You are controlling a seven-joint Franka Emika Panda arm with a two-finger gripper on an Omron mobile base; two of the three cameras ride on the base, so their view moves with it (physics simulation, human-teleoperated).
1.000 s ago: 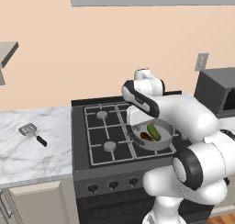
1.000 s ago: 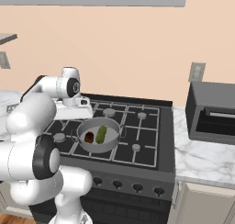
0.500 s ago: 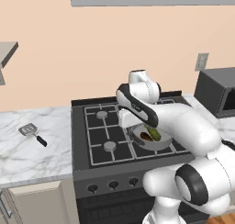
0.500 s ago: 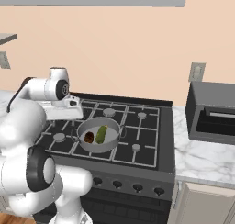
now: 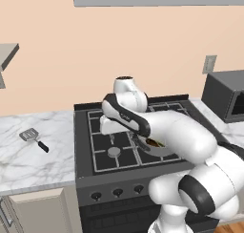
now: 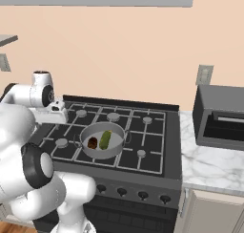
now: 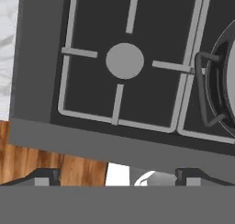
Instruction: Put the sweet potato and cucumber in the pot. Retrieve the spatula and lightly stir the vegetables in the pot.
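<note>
The jaws stood spread wide with nothing between them, the gripper (image 6: 56,113) hanging over the left side of the stove (image 6: 157,132), above the front-left burner (image 7: 124,61) and clear of the pot (image 6: 103,141).

Both vegetables lay in the pot: the sweet potato (image 6: 92,142) on the left of its floor and the cucumber (image 6: 105,139) just beside it on the right. The loading part of the task looked done, and the step in hand appeared to be fetching the spatula (image 5: 34,137).

The spatula lay flat on the marble counter (image 5: 33,155) to the left of the stove, well apart from the gripper and the pot. Its slotted grey head pointed away to the rear left and its black handle ran toward the front right, so the long axis sat on a diagonal across the counter, the handle end nearer the stove.

The next move would likely call for swinging the arm further left across the stove edge and out over the counter, turning the wrist so the open fingers straddled the thin handle across its width, then lowering close to the counter before closing. The handle looked thin and low-lying, so a shallow or skewed descent could well nudge it aside instead of catching it.

In the hand view, the pot's wire handle (image 7: 203,90) showed at the right edge.
</note>
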